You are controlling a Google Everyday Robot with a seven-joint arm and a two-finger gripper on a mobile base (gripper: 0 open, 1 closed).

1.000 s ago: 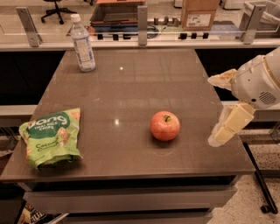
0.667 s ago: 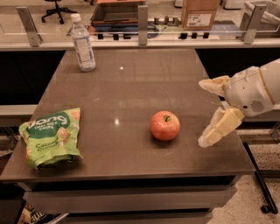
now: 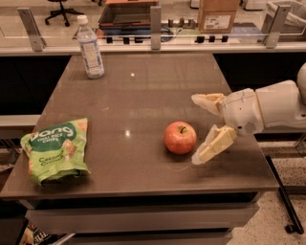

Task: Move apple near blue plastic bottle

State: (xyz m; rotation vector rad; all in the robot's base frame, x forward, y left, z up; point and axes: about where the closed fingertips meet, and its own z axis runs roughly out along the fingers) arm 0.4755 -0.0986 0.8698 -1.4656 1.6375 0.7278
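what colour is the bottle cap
The cap is white, camera view; gripper open, beside the apple.

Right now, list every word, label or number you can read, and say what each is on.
"...ong": large white letters on the green snack bag; the first letter is unclear.
Smaller print lower on that bag: too blurred to read.
Label on the blue plastic bottle: too small to read.
White label on the cardboard box: too small to read.
No text on the apple or on the gripper, which is open just right of the apple.
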